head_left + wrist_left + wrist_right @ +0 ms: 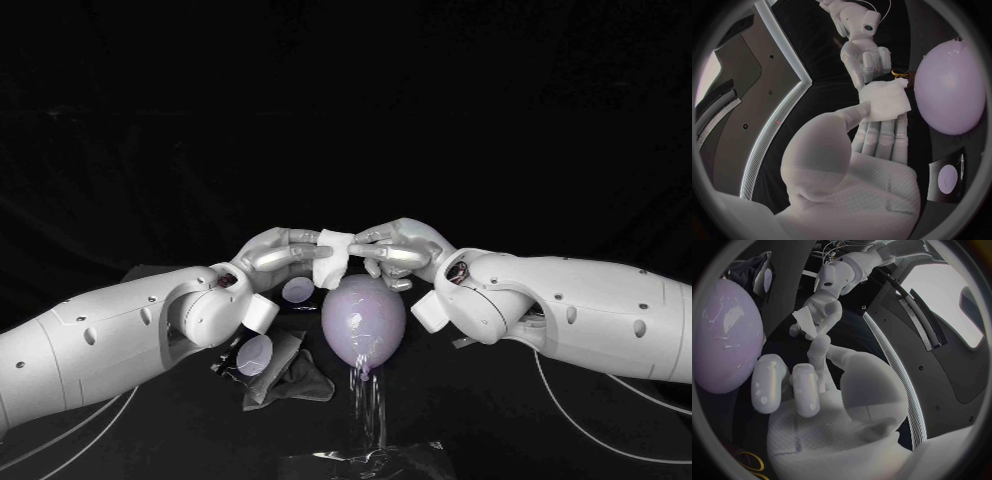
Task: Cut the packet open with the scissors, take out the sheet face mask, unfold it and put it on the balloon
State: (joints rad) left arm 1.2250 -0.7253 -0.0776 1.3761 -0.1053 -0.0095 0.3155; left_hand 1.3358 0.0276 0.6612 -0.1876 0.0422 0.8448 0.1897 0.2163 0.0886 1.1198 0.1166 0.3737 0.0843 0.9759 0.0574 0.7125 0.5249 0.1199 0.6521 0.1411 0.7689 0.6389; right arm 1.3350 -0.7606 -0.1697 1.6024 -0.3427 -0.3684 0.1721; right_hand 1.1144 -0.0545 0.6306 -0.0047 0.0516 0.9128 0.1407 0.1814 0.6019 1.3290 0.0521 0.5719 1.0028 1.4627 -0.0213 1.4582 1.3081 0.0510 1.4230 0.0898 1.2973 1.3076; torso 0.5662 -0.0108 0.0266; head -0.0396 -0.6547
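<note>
Folded white sheet mask [333, 252] hangs near the glossy, egg-shaped balloon [362, 318].

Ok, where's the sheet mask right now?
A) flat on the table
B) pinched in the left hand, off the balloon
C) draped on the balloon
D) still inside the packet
B: the left hand pinches the folded white sheet mask, with the balloon bare beside it. The right hand is at the mask's edge, its hold unclear.
</note>
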